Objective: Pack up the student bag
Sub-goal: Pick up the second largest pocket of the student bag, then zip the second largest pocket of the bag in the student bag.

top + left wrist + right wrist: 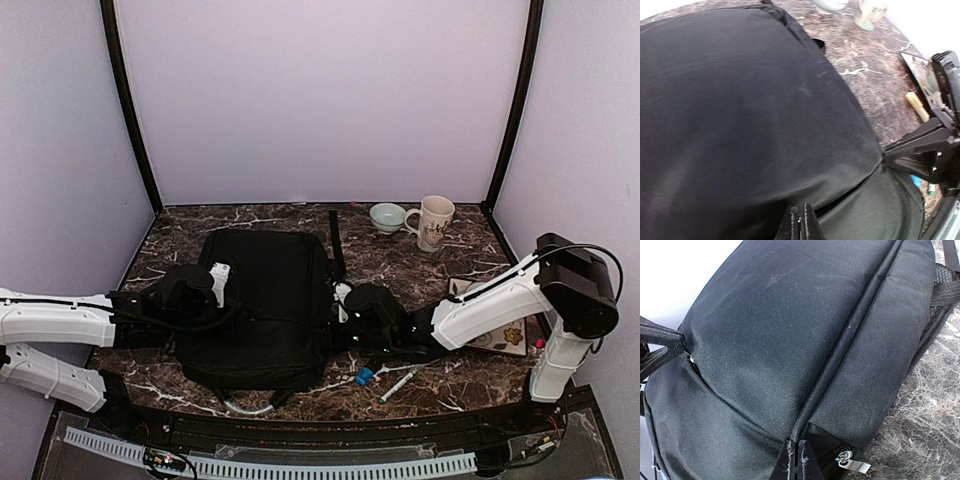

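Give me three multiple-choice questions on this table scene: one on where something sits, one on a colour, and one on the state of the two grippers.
1. Where does the cream ceramic mug stand on the dark marble table?
A. at the far edge, right of the small pale green bowl
B. at the near edge, by the arm bases
C. in the far left corner

2. What colour is the large soft fabric student bag?
A. red
B. black
C. white

3. How are the left gripper and the right gripper?
A. both wide open
B. only the left shut
C. both shut on the student bag

Answers: 1 A, the mug stands next to the bowl near the back wall. 2 B, the bag is black in every view. 3 C, each wrist view shows fingers pressed together at the bag's seam.
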